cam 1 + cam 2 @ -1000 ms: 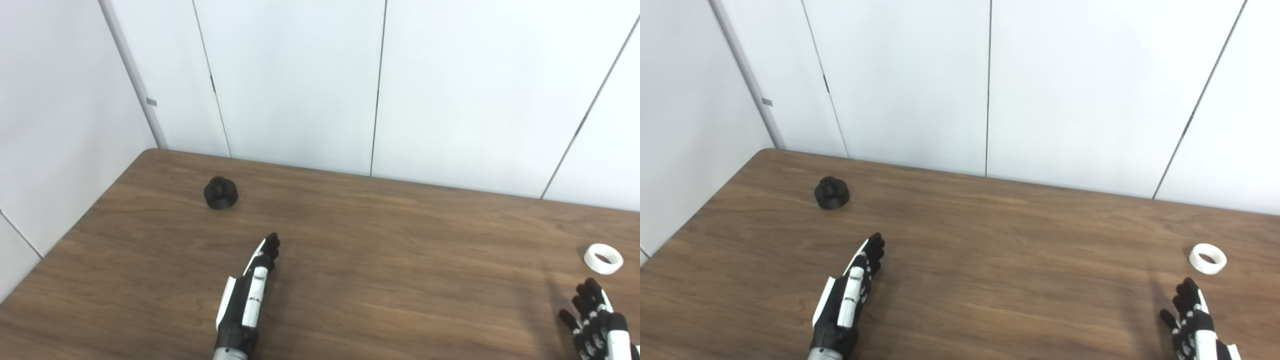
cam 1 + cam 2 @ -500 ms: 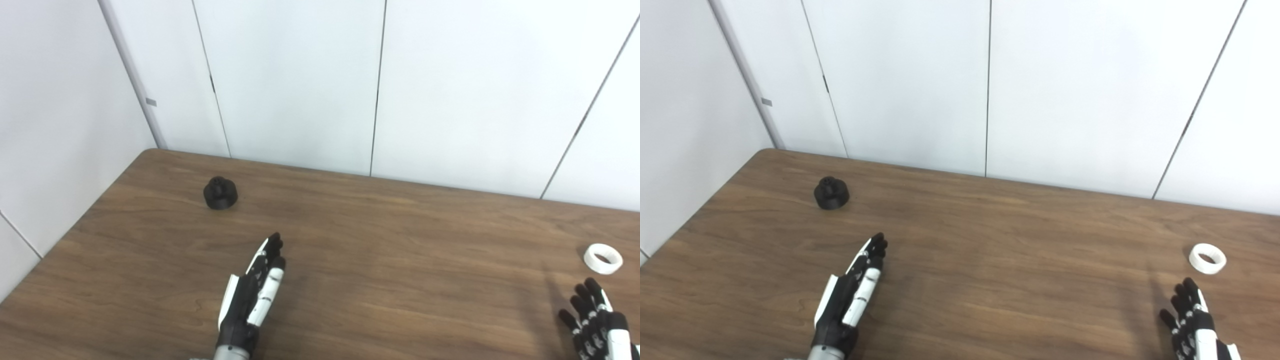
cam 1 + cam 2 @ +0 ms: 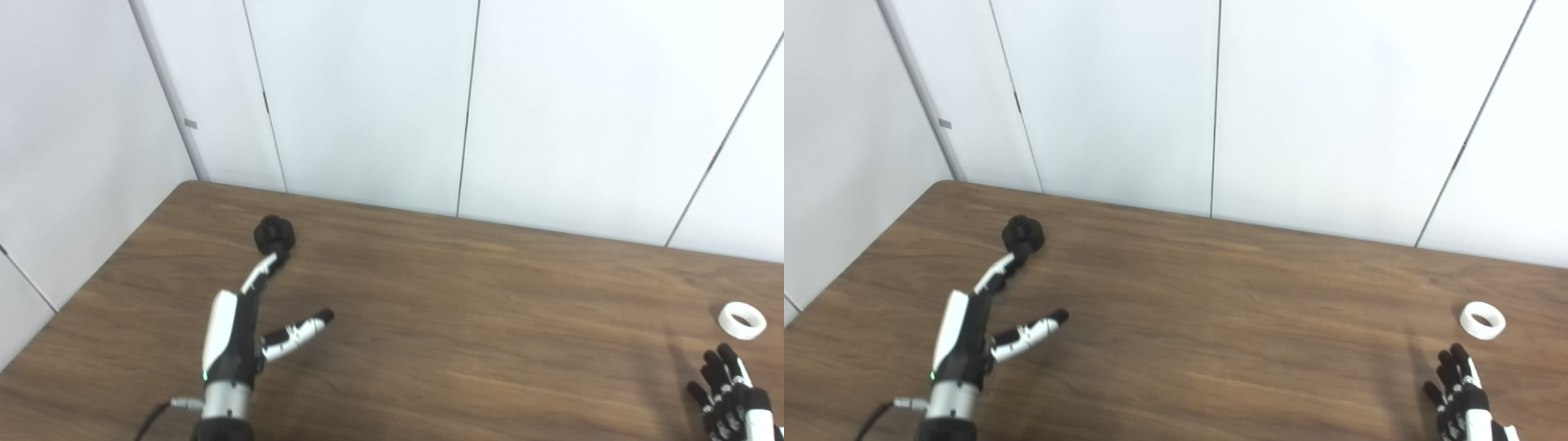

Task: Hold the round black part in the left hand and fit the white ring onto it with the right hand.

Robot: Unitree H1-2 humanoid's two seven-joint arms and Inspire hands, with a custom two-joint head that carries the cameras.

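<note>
The black part (image 3: 274,234) sits on the table (image 3: 459,318) near its far left corner, close to the wall (image 3: 361,98). The left hand (image 3: 236,340) reaches toward it with fingers and thumb spread wide, holding nothing. Its fingertips (image 3: 277,257) overlap the part's near edge in both views; whether they touch it or hover above it cannot be told.

The risk here is a push instead of a grasp. The hand comes in low and from the near side, so fingers that close too early, or travel on without wrapping round, would likely shove the part toward the far edge and the wall, or tip it. The part is small and round and looks light, so it may slide or roll off a fingertip. The thumb stands well to the right of the part and must come round to oppose the fingers. If it does not, the grip will be one-sided and weak.

The ring (image 3: 742,320) lies flat at the far right of the table, well apart from the part. The right hand (image 3: 729,398) sits just near of it at the frame's bottom edge, fingers loosely spread and empty. A careless reach could nudge the ring toward the table's right edge.
</note>
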